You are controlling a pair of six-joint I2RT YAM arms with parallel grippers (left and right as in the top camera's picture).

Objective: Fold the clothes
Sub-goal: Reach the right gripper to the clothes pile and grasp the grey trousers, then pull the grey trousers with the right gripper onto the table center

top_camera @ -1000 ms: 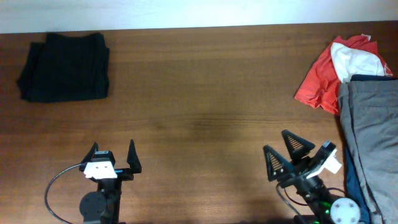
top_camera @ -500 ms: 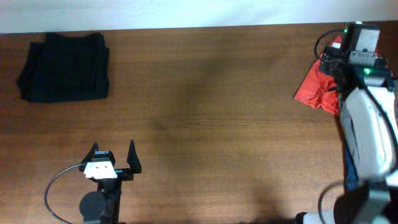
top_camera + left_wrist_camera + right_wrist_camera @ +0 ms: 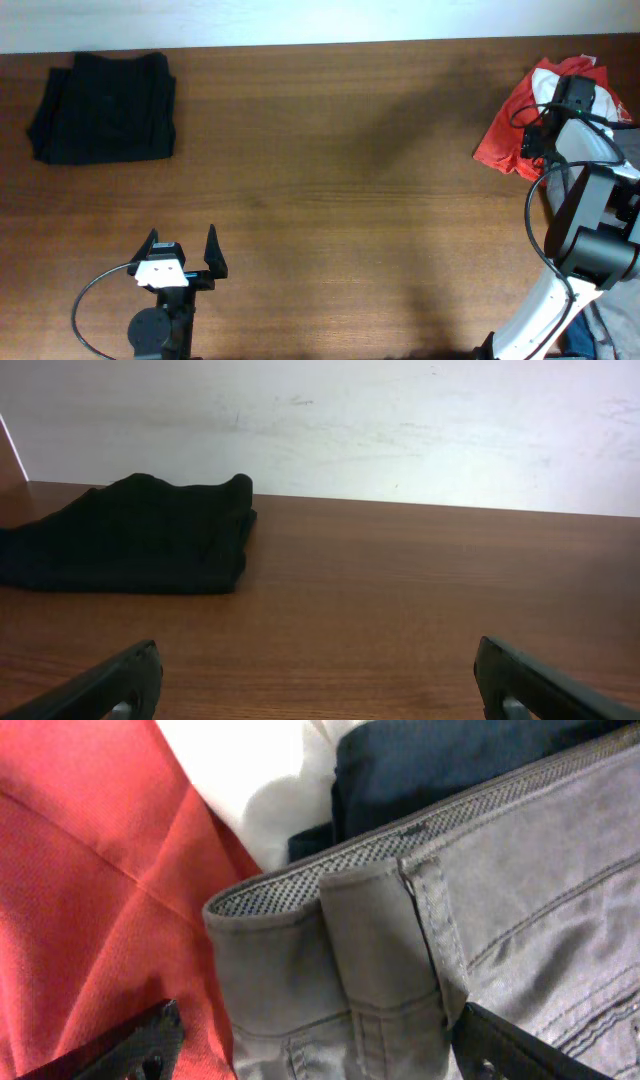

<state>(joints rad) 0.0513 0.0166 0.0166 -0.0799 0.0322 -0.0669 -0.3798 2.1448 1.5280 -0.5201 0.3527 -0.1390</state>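
Observation:
The clothes lie in two places. A folded black piece sits at the far left and also shows in the left wrist view. A pile lies at the far right, with a red-and-white piece on its left. The right wrist view shows the grey-olive shorts with their waistband corner uppermost, red fabric, white fabric and a navy piece. My right gripper is open, its fingers either side of the waistband corner. My left gripper is open and empty over bare table, seen also in its own wrist view.
The brown wooden table meets a white wall at its far edge. My right arm reaches from the front right corner over the pile and hides most of the shorts from above.
My right arm has swung from the table's front edge to the pile at the far right, then come down over the shorts. The left arm has not moved.

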